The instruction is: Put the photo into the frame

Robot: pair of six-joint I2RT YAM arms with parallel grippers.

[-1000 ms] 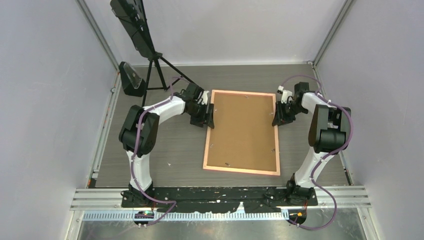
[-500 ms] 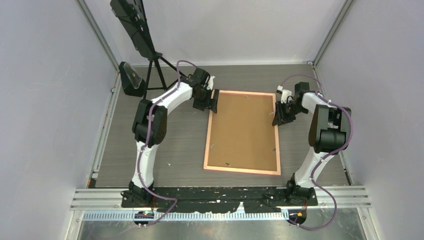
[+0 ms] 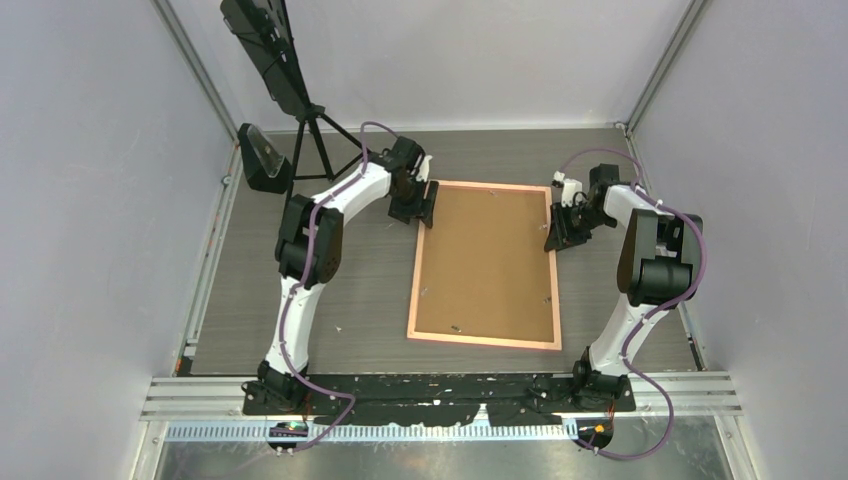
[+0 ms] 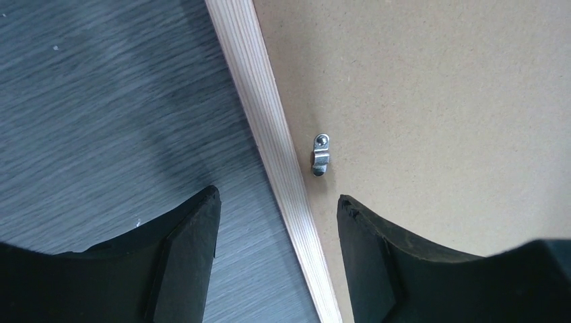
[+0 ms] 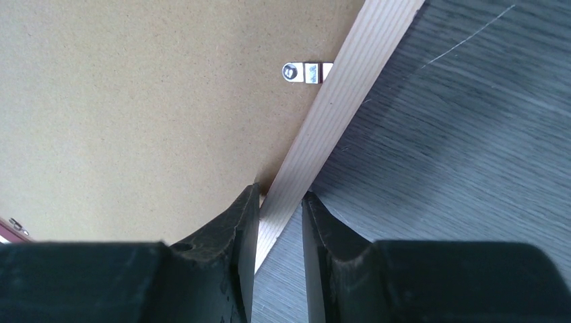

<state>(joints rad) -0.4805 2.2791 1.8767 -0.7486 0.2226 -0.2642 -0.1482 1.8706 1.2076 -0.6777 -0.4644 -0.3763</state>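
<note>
Carefully: your right gripper (image 5: 279, 196) is pinched on the right rail of the frame (image 3: 480, 341), which lies face down mid-table, backing board (image 3: 487, 262) in it; the photo is not in view. Your left gripper (image 4: 276, 202) stands spread astride the left rail by a turn clip (image 4: 320, 154). Push the clip's free end without lifting. The grey table (image 3: 350, 290) gives room, and a tripod (image 3: 318, 140) stands far-left.

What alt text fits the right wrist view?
The right end effector pinches the frame by its pale side rail, one finger on each side. Left of the rail lies the brown backing board with a small metal clip; right of it, grey table.
</note>
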